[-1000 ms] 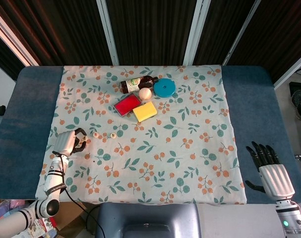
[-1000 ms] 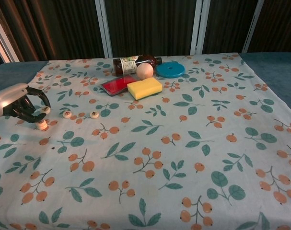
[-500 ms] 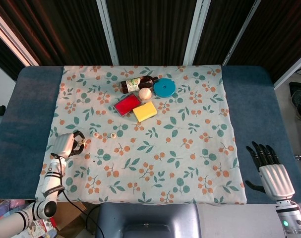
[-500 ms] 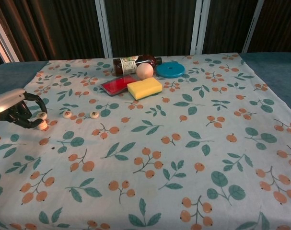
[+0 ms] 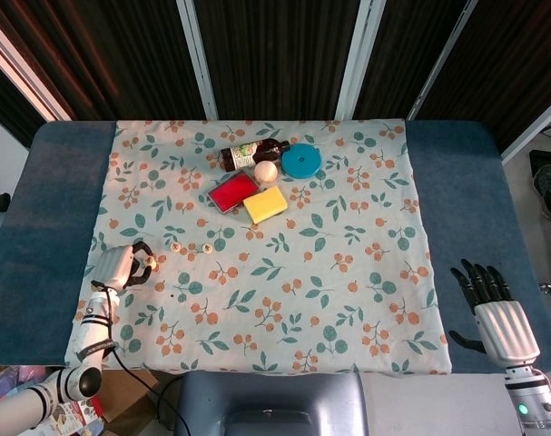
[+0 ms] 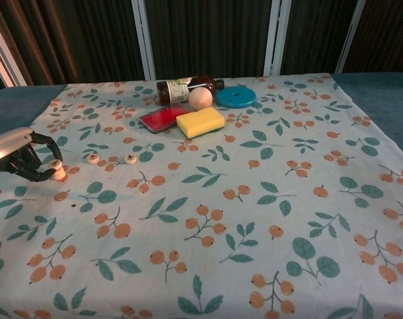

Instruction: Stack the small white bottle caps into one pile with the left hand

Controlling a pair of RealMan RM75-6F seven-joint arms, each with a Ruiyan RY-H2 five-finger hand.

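Your left hand sits low at the cloth's edge, fingers curled around a white cap at its tips; two loose caps lie just beyond, toward the middle. Your right hand rests well apart, fingers spread, holding nothing.

From the chest, your left hand pinches a cap above the short pile. Judging by this, two caps remain to stack.

A pale tablecloth is showing orange berries and teal leaves. Far off are lying a red flat case, yellow sponge block and blue round lid.
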